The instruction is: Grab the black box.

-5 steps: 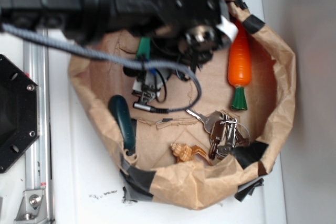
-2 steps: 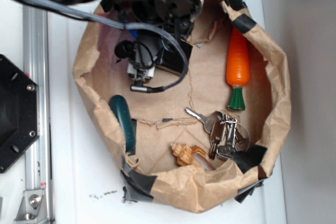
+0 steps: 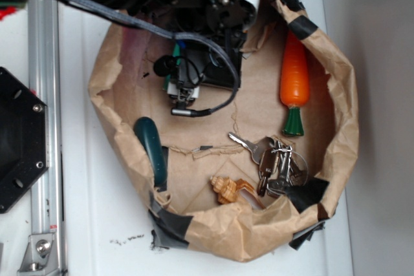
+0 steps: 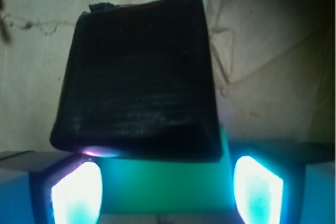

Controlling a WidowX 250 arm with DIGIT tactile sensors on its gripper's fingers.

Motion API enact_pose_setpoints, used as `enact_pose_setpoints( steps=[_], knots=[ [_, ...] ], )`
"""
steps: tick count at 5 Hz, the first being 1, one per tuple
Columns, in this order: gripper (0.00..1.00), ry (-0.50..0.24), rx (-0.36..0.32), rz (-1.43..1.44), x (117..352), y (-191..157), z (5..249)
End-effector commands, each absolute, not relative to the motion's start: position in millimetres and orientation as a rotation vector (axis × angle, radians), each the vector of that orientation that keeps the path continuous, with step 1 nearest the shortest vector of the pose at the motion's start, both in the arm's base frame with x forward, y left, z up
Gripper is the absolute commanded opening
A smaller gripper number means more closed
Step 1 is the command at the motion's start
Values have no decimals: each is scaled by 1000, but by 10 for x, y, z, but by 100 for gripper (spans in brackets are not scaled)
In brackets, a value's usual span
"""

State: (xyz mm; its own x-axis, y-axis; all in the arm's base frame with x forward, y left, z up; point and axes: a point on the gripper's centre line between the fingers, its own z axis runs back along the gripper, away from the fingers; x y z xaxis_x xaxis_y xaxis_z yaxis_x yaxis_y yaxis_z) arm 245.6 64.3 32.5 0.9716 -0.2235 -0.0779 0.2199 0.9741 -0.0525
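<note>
the hand (image 4: pixel 167 190) stands wide, its two lit fingertips (image 4: pixel 76 192) apart and holding nothing. the black box (image 4: pixel 139 74) lies just ahead of them on the brown paper, overlapping a green card (image 4: pixel 165 174). in the exterior view the box (image 3: pixel 217 72) sits at the far side of the paper bag (image 3: pixel 339 127), under the arm, left of the orange carrot (image 3: pixel 294 75).

White table (image 3: pixel 97 224), crumpled brown paper bag (image 3: pixel 336 114), black hexagonal plate (image 3: pixel 16 140), aluminium rail (image 3: pixel 42 159) lying on it
</note>
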Motion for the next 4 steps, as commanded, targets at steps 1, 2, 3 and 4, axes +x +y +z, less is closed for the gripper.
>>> enact_pose_setpoints(
  steps=[1,2,3,4],
  knots=[
    [100,-7,16,-332,2478,331,607],
    [100,-18,61,-311,2536,310,644],
    [100,-9,71,-262,2616,379,581],
    [100,8,79,-251,2692,430,483]
  ],
)
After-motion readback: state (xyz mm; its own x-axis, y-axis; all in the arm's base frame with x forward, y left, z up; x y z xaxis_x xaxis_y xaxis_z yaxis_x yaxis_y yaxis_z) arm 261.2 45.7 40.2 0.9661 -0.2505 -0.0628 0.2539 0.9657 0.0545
